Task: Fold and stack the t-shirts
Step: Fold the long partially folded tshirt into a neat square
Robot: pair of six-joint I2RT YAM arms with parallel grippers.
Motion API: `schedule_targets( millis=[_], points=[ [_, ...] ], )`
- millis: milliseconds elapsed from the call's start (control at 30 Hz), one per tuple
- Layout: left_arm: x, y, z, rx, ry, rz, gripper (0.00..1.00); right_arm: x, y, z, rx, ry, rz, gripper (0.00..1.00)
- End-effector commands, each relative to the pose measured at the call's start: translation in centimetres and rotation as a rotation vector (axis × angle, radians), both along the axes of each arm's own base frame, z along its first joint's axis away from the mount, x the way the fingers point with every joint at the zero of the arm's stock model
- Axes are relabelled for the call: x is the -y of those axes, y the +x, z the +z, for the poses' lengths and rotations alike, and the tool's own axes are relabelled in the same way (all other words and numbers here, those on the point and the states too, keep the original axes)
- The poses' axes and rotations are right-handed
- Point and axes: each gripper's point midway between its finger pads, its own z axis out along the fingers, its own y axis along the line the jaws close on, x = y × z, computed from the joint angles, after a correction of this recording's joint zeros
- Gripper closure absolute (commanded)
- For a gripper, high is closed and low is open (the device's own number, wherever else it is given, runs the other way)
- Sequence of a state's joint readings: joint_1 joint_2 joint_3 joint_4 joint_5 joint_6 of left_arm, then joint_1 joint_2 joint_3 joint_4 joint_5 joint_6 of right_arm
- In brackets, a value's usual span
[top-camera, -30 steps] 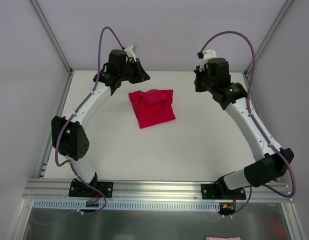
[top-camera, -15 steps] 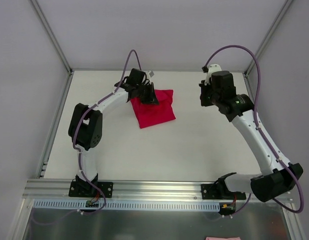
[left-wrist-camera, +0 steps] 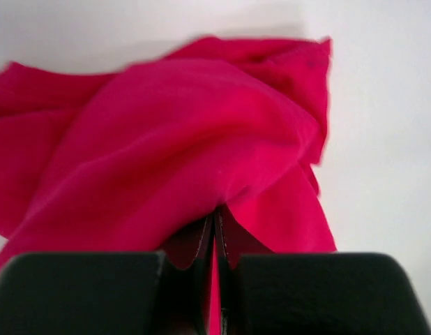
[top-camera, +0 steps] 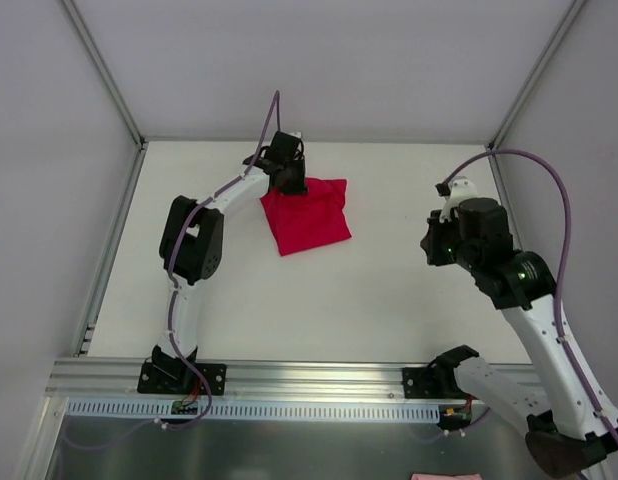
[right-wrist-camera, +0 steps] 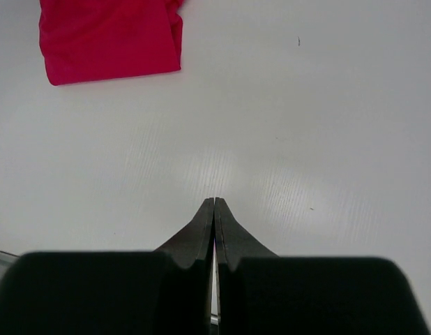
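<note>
The left claw is closed, its two fingers pinching a fold of the one crimson t-shirt, whose cloth rises and bunches just past the tips. That t-shirt lies as a rumpled, roughly square bundle at the far middle of the white surface. The right claw is shut on nothing and hangs above bare surface, well apart from the shirt. One pinkish cloth peeks in at the near edge.

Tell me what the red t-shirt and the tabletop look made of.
The t-shirt: soft thin knit fabric, likely cotton, matte; it rumples into rounded folds. The tabletop: smooth white board, perhaps plastic or laminate, with faint sheen and fine ribbing.
</note>
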State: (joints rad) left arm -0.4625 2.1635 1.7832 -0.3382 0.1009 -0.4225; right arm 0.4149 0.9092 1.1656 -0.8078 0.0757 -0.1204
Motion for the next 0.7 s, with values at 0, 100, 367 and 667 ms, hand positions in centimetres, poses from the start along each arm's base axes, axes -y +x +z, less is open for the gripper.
schedule_targets(
  millis=[0,100,367,667],
  points=[
    [-2.9,3.8,0.8,0.106,0.117,0.115,1.0,1.5,-2.9,0.7,-0.002,0.009,-0.036,0.99],
    [-4.1,5.7,0.4,0.111,0.137,0.155,1.0,2.6,-4.5,1.0,0.0,0.006,-0.06,0.99],
    [-9.5,6.9,-2.3,0.039,0.217,0.318,1.0,4.5,-7.7,0.9,-0.022,0.003,-0.105,0.99],
    [-8.9,5.5,-4.7,-0.122,0.115,0.263,0.98,5.3,-8.6,1.4,-0.024,-0.037,-0.096,0.99]
  ],
)
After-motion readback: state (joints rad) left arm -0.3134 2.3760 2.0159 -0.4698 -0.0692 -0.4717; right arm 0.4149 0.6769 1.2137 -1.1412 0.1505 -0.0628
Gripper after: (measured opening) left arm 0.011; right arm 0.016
